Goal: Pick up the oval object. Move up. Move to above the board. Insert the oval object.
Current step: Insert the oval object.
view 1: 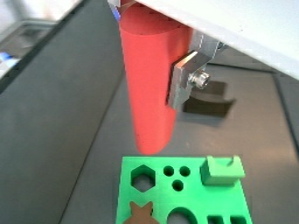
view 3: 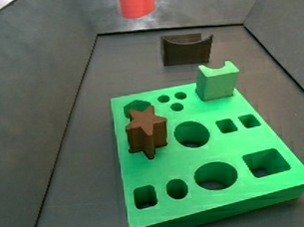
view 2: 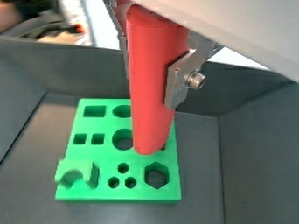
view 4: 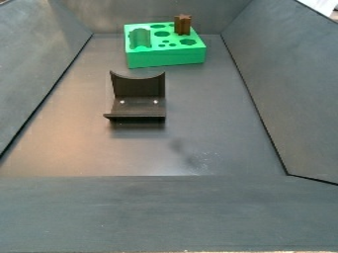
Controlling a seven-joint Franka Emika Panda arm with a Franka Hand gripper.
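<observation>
Red oval object (view 2: 152, 87), seemingly gripper (view 2: 158, 79)-clamped, above board (view 2: 100, 144)

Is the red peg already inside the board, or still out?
Out: the end effector holds the red peg above the board.

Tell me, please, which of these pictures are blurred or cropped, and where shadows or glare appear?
In both wrist views the tall smooth red peg held in the gripper looms close and soft-edged. In a side view only the peg's lower end shows, cut off by the frame. The large bright green board looks evenly lit there. In a side view the dark L-shaped fixture casts faint shadow.
</observation>
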